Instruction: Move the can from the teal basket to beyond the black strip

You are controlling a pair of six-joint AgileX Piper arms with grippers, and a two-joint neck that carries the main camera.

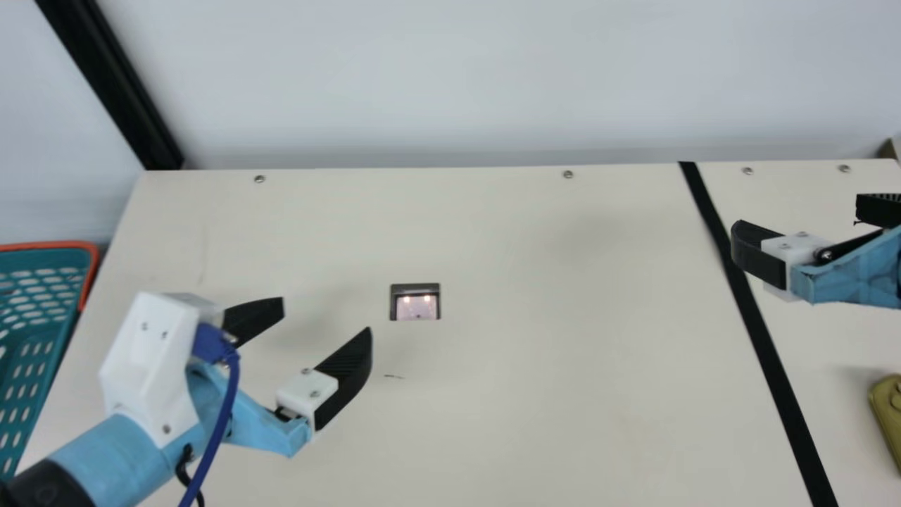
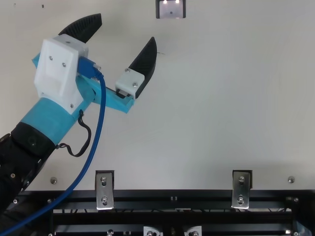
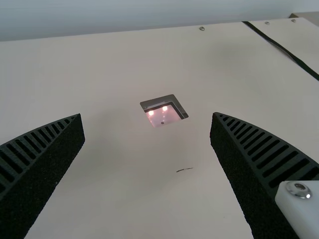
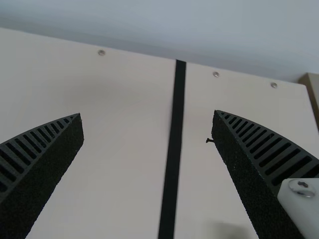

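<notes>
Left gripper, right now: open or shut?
Open: the black ribbed fingers of the left gripper stand wide apart in the main view, and the left wrist view shows cream table between them.

Main view, clock from its centre.
Open lane, broad: bare cream table [image 1: 563,387], from the left gripper [image 1: 327,318] at 8 across to the black strip [image 1: 750,310], 2–3 down to 4; strip flat, passable.
Open lane, upper: table at 10, between left gripper and back wall [image 1: 422,77].
Obstacle: left arm [image 1: 120,458], with blue cable [image 1: 224,415], rising from 8 toward its gripper.
Obstacle: teal basket [image 1: 91,271], raised orange rim, 8–9.
Obstacle: right gripper [image 1: 795,211] at 3, overlapping the strip.
Obstacle: olive object [image 1: 888,412], 3–4, beyond the strip.
</notes>
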